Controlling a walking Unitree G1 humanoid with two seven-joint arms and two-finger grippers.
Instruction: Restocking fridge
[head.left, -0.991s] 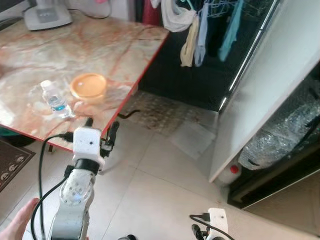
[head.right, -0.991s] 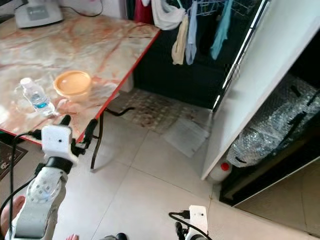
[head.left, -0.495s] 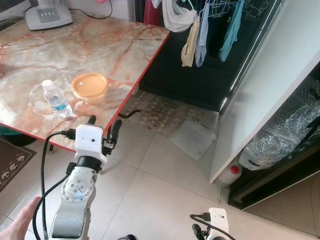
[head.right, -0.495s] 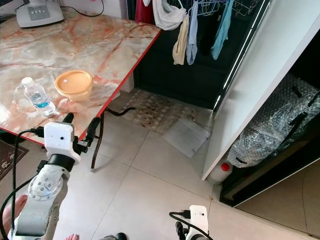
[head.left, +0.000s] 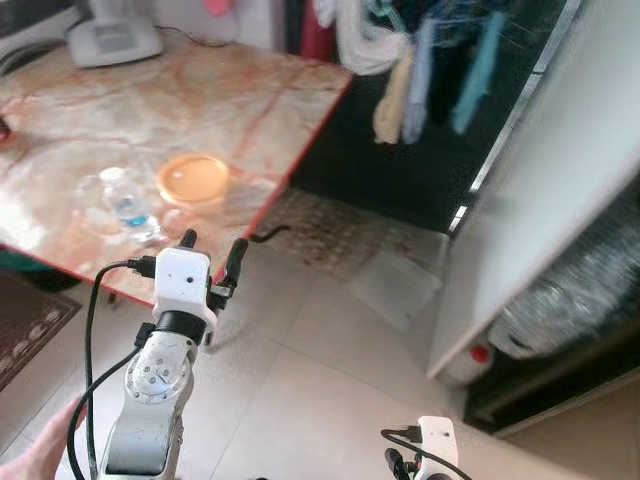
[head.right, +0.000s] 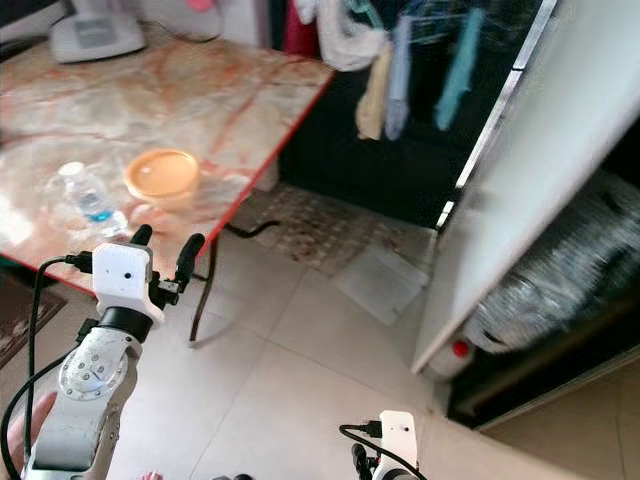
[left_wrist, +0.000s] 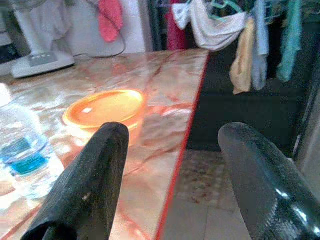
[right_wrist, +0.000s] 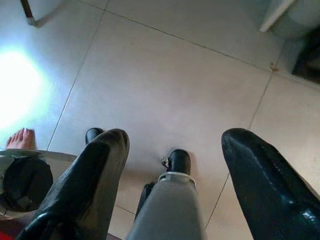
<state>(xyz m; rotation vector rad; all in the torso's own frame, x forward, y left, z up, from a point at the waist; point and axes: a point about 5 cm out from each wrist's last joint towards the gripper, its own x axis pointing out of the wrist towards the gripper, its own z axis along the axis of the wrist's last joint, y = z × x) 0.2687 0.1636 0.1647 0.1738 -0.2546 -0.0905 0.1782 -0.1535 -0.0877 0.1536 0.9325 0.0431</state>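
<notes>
A silver left arm (head.left: 150, 400) is capped by a white wrist block. Black cables are looped beside it. Two long black fingers (head.left: 234, 262) are fitted.

Marble-topped table (head.left: 250, 95), pale tiled floor (head.left: 320, 380), hanging laundry (head.right: 400, 60), possibly a doormat (head.left: 395, 288).

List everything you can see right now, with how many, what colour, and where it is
Table: one, marble-patterned top with red edge, ahead on the left.
Water bottle: one, clear with blue label, upright near the table's front edge.
Bowl: one, orange, on the table beside the bottle.
White appliance: one, at the table's far end.
Hanging clothes: several, white, yellow and blue-green, beyond the table.
Fridge door: one, white, open, on the right.
Red-capped bottle: one, at the foot of the door.
Person's foot: one, bare, on the floor tiles.
Left gripper: open, raised before the table edge.
Right gripper: open, hanging low over the floor.
</notes>
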